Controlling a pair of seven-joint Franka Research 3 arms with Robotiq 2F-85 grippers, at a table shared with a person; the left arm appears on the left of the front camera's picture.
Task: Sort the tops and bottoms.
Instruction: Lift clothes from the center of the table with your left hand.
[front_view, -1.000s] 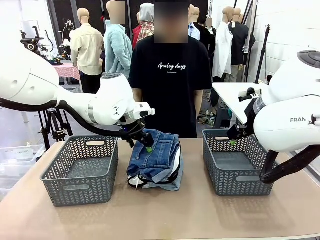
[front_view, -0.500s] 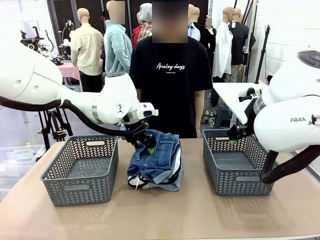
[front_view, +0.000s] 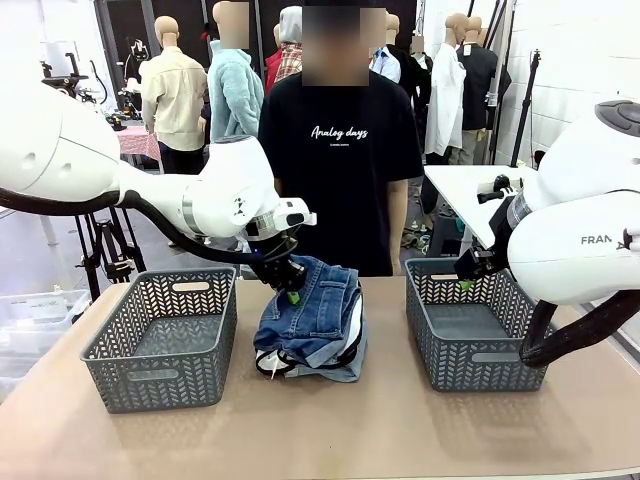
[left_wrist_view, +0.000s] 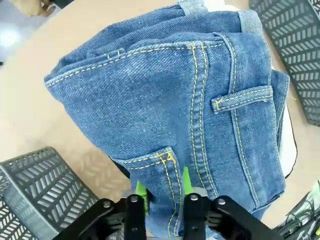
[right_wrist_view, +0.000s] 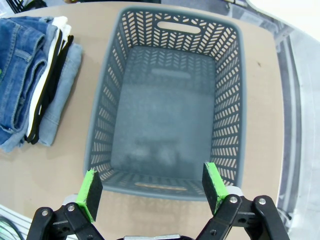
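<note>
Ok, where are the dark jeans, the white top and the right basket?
Dark blue denim jeans (left_wrist_view: 165, 100): left wrist view, back panel.
White top with black edging (right_wrist_view: 46, 70): right wrist view, folded edge.
Right grey plastic lattice basket (right_wrist_view: 165, 110): right wrist view, bare floor.

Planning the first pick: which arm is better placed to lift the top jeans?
Left. The left gripper is on the dark jeans, pinching a denim fold. The right gripper hangs open over the right basket, off to the side.

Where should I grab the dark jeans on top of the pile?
Pinch the thick seamed edge by the pocket at the dark jeans' far-left corner, coming from above. That fold lies uppermost and free, and the left gripper straddles it.
</note>
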